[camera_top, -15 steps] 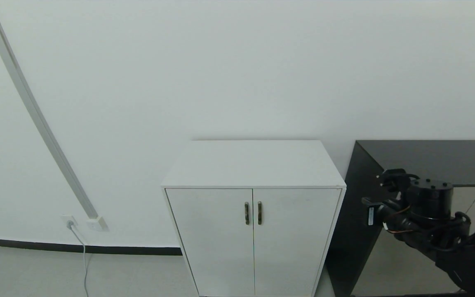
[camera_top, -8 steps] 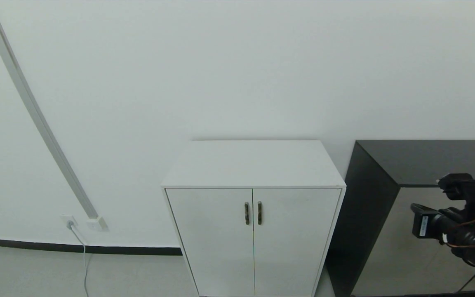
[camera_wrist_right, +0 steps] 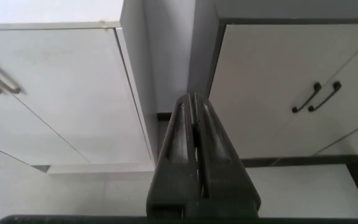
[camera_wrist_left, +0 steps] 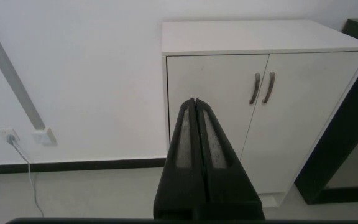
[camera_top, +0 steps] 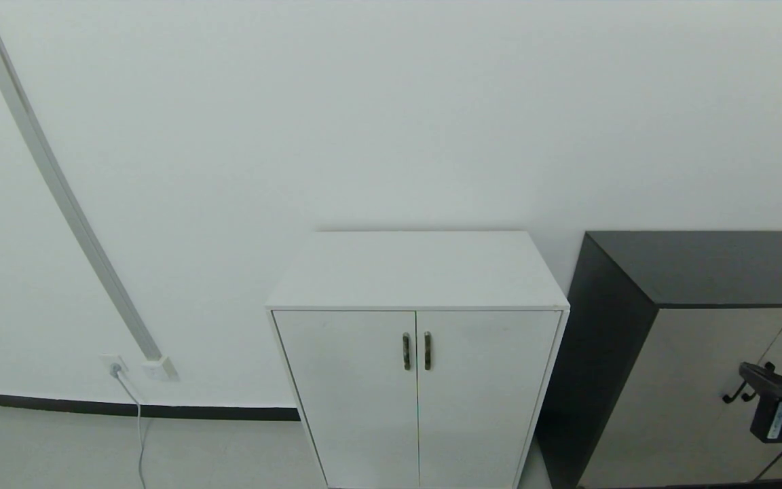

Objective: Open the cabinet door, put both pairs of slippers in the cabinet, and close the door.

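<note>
Wall (camera_top: pixel 391 115): plain white, with a dark skirting strip (camera_top: pixel 126 408) along its foot.

Black cabinet (camera_top: pixel 703 265): stands just beside the white cabinet on the robot's right. It has pale door fronts with a pair of dark handles (camera_wrist_right: pixel 316 98).

White cabinet (camera_top: pixel 418 272): stands against the wall, two doors, both closed. The left door (camera_top: pixel 347 394) and right door (camera_top: pixel 486 394) meet at the centre seam.

Cable duct (camera_top: pixel 58 183): a grey strip slanting down the wall to a small box.

Left gripper (camera_wrist_left: pixel 194 102): fingers pressed together with nothing between them. It hangs in front of the white cabinet's left door, apart from it.

Right gripper (camera_wrist_right: pixel 195 97): fingers likewise closed on nothing. It is in front of the black cabinet's doors, low on the robot's right.

Wall socket (camera_top: pixel 113 365): has a grey cord (camera_top: pixel 138 435) plugged in, trailing to the floor.

Door handles (camera_top: pixel 416 351): two upright metal bars, one either side of the white cabinet's seam.
</note>
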Tool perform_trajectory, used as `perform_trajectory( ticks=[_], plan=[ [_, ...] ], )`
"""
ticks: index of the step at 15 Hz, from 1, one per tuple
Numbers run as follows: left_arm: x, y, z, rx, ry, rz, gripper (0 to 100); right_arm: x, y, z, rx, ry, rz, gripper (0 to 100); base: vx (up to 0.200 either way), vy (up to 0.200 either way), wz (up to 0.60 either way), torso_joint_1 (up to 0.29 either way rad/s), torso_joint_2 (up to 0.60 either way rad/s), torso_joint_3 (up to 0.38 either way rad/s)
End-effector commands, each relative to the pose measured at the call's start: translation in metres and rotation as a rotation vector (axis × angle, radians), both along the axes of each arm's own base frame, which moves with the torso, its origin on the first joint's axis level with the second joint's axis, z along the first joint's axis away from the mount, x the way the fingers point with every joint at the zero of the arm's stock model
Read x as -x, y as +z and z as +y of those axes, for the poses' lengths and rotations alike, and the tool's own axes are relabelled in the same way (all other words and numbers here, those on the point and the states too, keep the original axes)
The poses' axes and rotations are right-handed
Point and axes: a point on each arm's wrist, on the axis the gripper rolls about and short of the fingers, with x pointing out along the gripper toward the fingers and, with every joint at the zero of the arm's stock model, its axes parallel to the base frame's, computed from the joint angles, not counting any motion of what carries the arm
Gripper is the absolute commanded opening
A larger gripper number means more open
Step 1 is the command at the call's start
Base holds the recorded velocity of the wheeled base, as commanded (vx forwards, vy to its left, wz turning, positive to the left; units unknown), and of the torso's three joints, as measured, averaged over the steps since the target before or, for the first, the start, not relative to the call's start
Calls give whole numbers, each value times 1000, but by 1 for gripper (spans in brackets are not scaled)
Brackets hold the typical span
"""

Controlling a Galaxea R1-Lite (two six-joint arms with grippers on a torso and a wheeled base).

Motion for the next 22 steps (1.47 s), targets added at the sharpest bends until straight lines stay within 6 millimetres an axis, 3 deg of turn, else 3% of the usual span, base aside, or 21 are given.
perform_trajectory(
  ticks=[1,9,12,13,16,22],
  plan=[
    [0,0,0,0,0,0,0,22,6,-2,-3,0,-38,0,0,0,0,0,0,0],
    [0,0,0,0,0,2,0,93,0,-6,-25,57,2,0,0,0,0,0,0,0],
    [0,0,0,0,0,0,0,117,-7,-7,-28,69,-8,0,0,0,0,0,0,0],
    [0,0,0,0,0,0,0,134,-14,-8,-30,81,4,0,0,0,0,0,0,0],
    [0,0,0,0,0,2,0,152,-24,-10,-31,81,-16,0,0,0,0,0,0,0],
    [0,0,0,1,0,0,0,167,-34,-11,-34,81,-109,0,0,0,0,0,0,0]
  ],
)
